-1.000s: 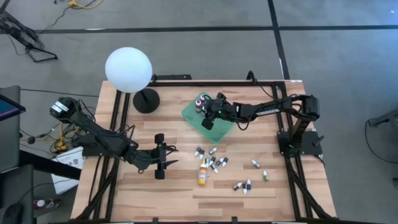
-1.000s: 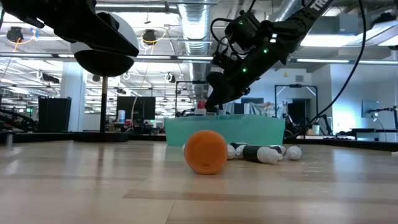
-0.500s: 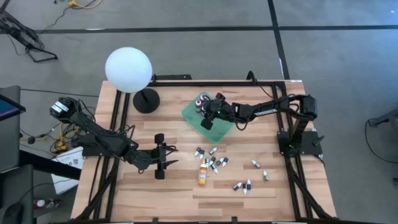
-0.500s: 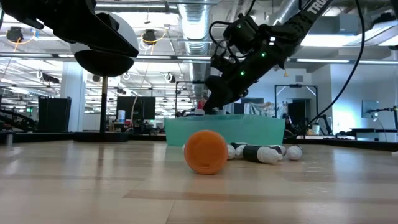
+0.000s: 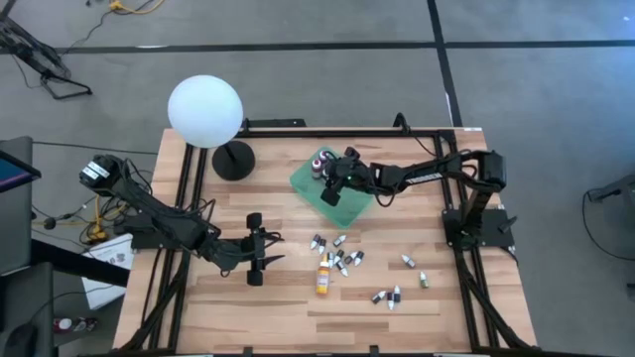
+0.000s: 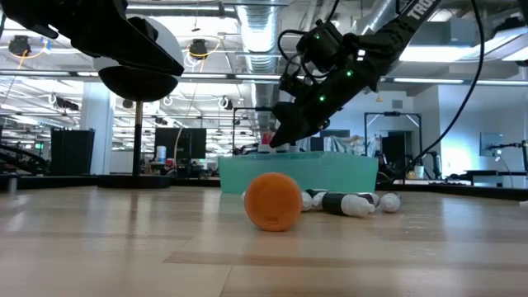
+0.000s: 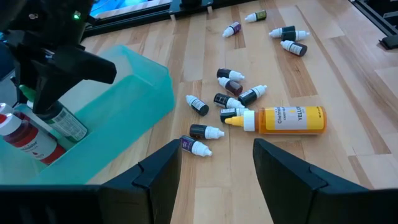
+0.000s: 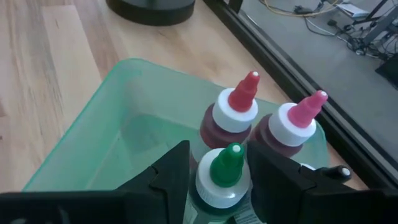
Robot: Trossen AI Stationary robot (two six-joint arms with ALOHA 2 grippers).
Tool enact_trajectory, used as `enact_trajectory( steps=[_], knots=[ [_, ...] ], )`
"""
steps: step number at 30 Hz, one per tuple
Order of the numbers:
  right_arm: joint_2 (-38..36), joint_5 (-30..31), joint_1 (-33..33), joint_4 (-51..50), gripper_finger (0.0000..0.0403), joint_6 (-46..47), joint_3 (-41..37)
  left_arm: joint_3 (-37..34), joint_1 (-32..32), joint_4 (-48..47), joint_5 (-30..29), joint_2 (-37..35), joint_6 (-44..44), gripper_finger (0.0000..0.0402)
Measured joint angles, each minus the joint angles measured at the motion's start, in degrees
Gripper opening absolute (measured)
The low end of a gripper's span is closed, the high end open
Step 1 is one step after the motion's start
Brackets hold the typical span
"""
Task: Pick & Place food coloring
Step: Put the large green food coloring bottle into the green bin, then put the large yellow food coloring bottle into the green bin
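My right gripper (image 5: 331,194) hangs over the green tray (image 5: 306,182), slanting down. Its open fingers stand close on either side of a green-capped food coloring bottle (image 8: 224,171) that stands in the tray (image 8: 118,124) beside two red bottles (image 8: 233,121) (image 8: 289,134). More small food coloring bottles (image 5: 337,260) lie scattered on the wood near the table's middle, with a bigger yellow bottle (image 7: 286,119) among them. My left gripper (image 5: 270,248) waits open at the near left, pointing at that cluster and holding nothing. My right gripper's fingers (image 8: 171,177) flank the white collar (image 8: 214,186) of the green-capped bottle, coming slanting from above and the table's right. Whether they touch it, I cannot tell. The bottle stands in the tray, leaning a little.
A white globe lamp (image 5: 205,111) on a black base (image 5: 233,159) stands at the far left. More small bottles (image 5: 407,261) (image 5: 389,296) lie toward the near right. Black frame rails (image 5: 466,278) run along the table's sides.
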Motion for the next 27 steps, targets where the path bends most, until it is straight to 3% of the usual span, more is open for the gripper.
enact_trajectory(
  steps=[21, 27],
  knots=[
    [-0.1, 1.2, 0.0, 3.3, 0.0164, -3.0, 0.1, 0.0, 0.0, 0.1, 0.0, 0.0, 0.0, 0.0194],
    [-0.1, 3.4, 0.0, -0.4, 0.0162, -5.5, 3.3, 0.0, 0.0, -0.1, 0.0, 0.0, 0.0, 0.0194]
  ],
)
